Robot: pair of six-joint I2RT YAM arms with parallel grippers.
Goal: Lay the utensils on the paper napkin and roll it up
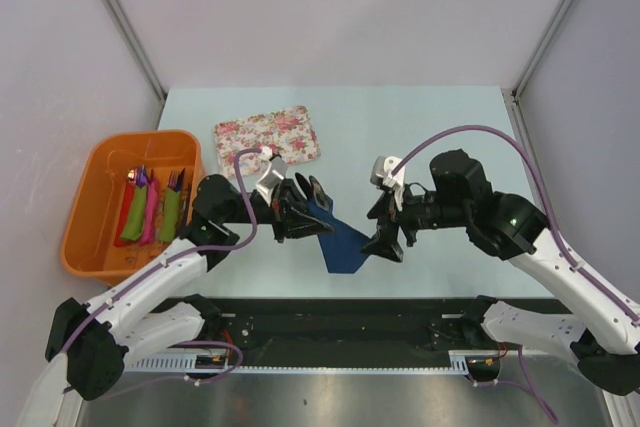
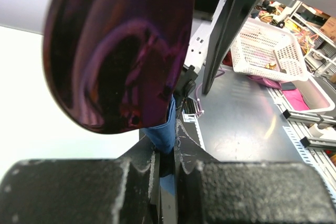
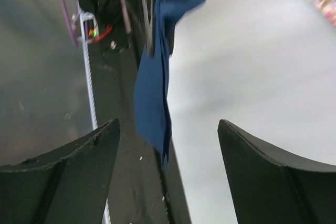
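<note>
**Napkin pinched in left claw, right claw spread**

The left arm reaches from its base at the near-left edge towards the middle of the table [image 1: 430, 127], its forearm low and slanting rightwards. The left gripper [image 1: 310, 219] has its jaws pressed almost together on the paper napkin [image 1: 345, 242]. The dark blue sheet is lifted at the pinched end and trails down to the right, ending near the table's near edge.

In the left wrist view, a fold of the blue paper sits squeezed between the two fingers [image 2: 63, 192]. The glossy bowl of a purple spoon [image 2: 121, 51] rises just above that fold. The spoon may be wrapped inside the paper, but its handle is hidden.

The right arm bends in from the near-right side, elbow raised and wrist pointing left. The right gripper [image 1: 390, 240] is spread wide just beside the napkin's right edge. From its wrist camera, the blue sheet hangs between the open fingers [image 3: 278, 177], touching neither one.

A floral tray [image 1: 268, 137] lies further back. An orange bin [image 1: 90, 197] stands at the left.
</note>
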